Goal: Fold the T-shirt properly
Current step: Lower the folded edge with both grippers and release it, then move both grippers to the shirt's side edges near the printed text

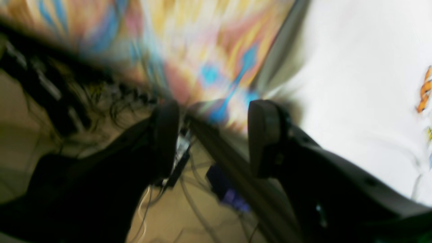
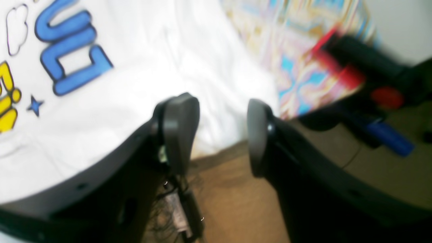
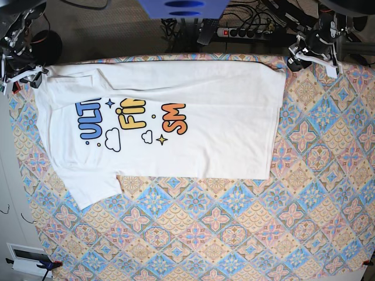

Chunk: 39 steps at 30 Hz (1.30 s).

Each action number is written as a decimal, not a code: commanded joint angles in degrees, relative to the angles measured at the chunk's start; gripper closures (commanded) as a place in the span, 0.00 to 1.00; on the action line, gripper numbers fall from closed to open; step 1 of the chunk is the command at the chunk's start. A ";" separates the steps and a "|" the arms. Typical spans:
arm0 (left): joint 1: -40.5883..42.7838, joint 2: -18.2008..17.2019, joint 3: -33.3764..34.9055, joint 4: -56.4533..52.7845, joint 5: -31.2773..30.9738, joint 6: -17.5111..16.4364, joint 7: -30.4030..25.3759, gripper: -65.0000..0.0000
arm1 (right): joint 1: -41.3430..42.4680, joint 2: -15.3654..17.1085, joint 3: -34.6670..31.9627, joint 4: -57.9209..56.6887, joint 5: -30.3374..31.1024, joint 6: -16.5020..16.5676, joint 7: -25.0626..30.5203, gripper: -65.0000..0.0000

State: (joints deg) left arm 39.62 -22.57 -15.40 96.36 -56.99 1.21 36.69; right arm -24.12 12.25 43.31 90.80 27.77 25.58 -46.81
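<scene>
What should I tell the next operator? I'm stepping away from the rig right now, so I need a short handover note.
Left gripper: open, empty, at the far hem corner.
Right gripper: open, empty, at the far shoulder corner.
T-shirt: lies flat, print up, on the patterned cloth, one sleeve sticking out on the near side.
Done: shirt spread out, far side folded in.
Left: the near side and the later folds.

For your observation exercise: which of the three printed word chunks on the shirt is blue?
The "ULT" chunk, nearest the sleeve end of the T-shirt; the others are yellow and orange.
</scene>
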 commanded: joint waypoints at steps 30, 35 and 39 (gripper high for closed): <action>-40.54 -0.16 4.10 -15.87 19.32 -0.99 11.88 0.50 | 28.73 1.42 -12.23 -10.23 -9.35 0.22 -6.16 0.61; -43.26 -0.07 9.46 -20.36 22.13 -0.99 5.29 0.50 | 31.90 3.18 -16.28 -16.65 -9.44 0.22 -2.91 0.61; -46.78 0.02 14.83 -25.54 24.24 -0.99 1.07 0.50 | 32.08 5.20 -16.63 -21.40 -9.44 0.22 -0.01 0.61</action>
State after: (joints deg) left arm -5.30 -22.24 -0.40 69.49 -31.92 0.95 39.20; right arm 6.94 16.27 26.50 68.23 17.93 25.74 -48.05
